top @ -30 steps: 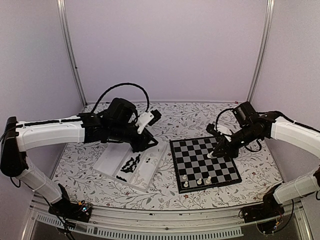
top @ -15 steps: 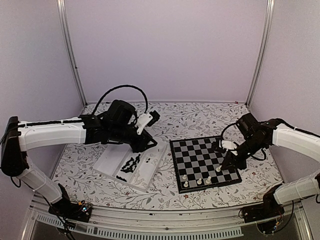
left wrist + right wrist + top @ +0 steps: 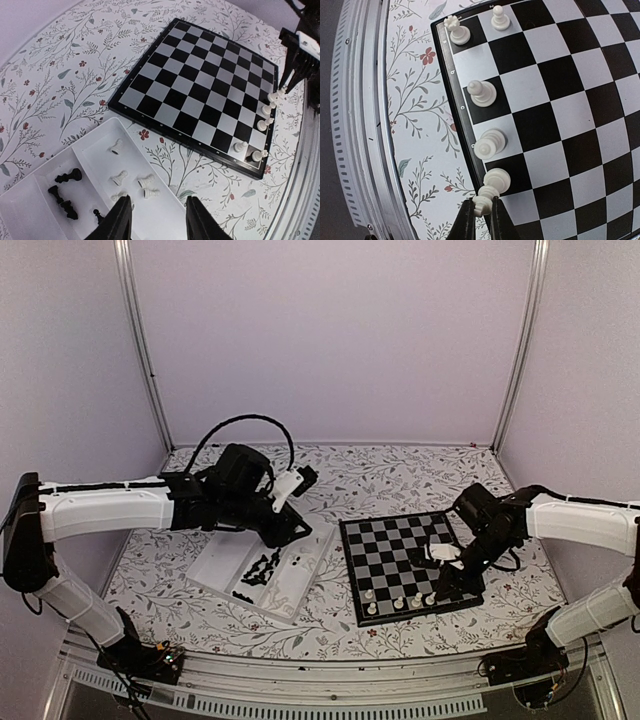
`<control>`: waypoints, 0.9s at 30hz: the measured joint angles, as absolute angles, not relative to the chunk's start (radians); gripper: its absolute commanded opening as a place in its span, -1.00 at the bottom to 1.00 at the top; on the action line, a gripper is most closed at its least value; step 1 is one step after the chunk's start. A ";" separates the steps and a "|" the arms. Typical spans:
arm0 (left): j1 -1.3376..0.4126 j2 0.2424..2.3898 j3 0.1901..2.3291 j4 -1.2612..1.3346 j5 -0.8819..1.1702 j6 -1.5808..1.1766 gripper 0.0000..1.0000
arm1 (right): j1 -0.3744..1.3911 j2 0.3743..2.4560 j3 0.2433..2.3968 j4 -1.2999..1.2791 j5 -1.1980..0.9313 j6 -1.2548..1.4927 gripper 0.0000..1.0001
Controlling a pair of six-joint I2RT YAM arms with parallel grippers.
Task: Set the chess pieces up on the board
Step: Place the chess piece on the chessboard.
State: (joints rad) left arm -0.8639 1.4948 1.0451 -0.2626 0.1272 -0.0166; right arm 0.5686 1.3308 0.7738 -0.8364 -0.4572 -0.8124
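Piece [image 3: 484, 202] of white plastic pinched in right jaws over board's [image 3: 555, 80] edge row for placing; left jaws open above tray [image 3: 100, 160], ready.

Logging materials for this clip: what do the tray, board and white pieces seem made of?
Tray: probably thin moulded plastic, milky and smooth, with a raised divider.
Board: hard and flat, the light squares showing a satin sheen; plastic or coated metal, unclear.
White pieces: likely moulded plastic, with glossy highlights on their rounded tops.
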 measured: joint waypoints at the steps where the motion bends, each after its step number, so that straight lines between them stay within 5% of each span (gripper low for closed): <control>1: -0.863 1.495 1.044 -0.262 0.127 -0.017 -0.20 | 0.569 1.331 0.774 -0.834 -0.456 -0.812 -0.86; 17: -0.862 1.490 1.019 -0.257 0.128 -0.028 -0.20 | 0.569 1.366 0.773 -0.785 -0.436 -0.786 -0.83; 27: -0.862 1.489 1.010 -0.254 0.126 -0.041 -0.20 | 0.569 1.374 0.773 -0.789 -0.422 -0.772 -0.14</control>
State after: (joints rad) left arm -0.8616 1.4895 1.0103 -0.2539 0.1257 -0.0406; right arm 0.5694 1.3739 0.7731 -0.7887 -0.4225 -0.7719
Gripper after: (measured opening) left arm 0.401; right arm 0.370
